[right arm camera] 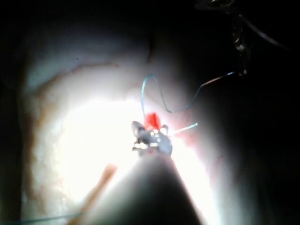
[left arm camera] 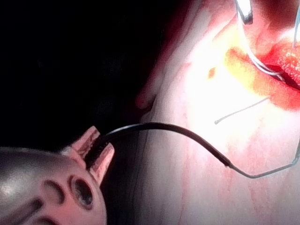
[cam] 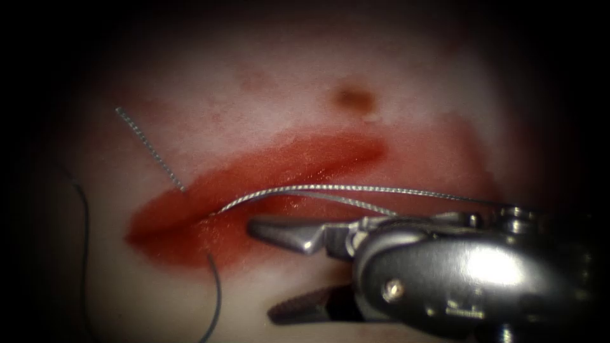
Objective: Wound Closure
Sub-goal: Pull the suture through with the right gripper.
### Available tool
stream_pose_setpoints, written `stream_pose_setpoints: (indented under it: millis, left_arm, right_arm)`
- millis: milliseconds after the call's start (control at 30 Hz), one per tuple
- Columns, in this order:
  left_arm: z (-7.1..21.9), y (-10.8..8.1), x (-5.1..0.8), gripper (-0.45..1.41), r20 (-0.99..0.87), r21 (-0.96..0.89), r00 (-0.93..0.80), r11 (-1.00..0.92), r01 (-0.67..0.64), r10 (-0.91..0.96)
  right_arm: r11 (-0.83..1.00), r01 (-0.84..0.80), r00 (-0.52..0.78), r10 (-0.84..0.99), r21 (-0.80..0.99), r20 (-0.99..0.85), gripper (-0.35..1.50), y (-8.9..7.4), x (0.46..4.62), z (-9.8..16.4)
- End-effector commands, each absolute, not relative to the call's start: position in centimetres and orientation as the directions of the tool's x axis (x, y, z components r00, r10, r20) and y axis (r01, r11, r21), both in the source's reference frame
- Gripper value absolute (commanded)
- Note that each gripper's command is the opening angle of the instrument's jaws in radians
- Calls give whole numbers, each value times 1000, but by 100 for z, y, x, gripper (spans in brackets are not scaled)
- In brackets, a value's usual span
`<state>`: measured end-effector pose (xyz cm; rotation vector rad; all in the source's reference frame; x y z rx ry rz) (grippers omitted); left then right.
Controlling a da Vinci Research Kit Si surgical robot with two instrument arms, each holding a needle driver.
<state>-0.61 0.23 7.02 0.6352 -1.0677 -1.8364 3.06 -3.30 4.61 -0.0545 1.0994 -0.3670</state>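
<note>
The right tool (cam: 289,273) is sitting nearest, jaws standing apart and gripping nothing, hovering just short of the cut (cam: 254,190) in the tissue (cam: 267,95). Thread (cam: 356,188) is running right beside its upper jaw, into the cut's red fluid (cam: 190,241); a cut end of thread (cam: 149,149) is lying beyond. Farther off, the left tool (left arm camera: 96,150) is clamping the needle (left arm camera: 168,129) at one end of its curve, clear of the tissue. The needle looks stiff and slippery, best gripped mid-curve; the thread looks limp.
</note>
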Motion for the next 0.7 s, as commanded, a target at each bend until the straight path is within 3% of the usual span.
stream_pose_setpoints:
  millis: [33, 700]
  left_arm:
    - [697, 35, -64, -45, 9, 870, -473, -226, 438, -881]
    - [695, 34, -66, -45, 4, 869, -470, -229, 438, -883]
  right_arm:
    - [932, 261, 410, -343, -252, -845, 113, -320, 322, 466]
    - [911, 327, 388, -373, -253, -843, 72, -327, 352, 493]
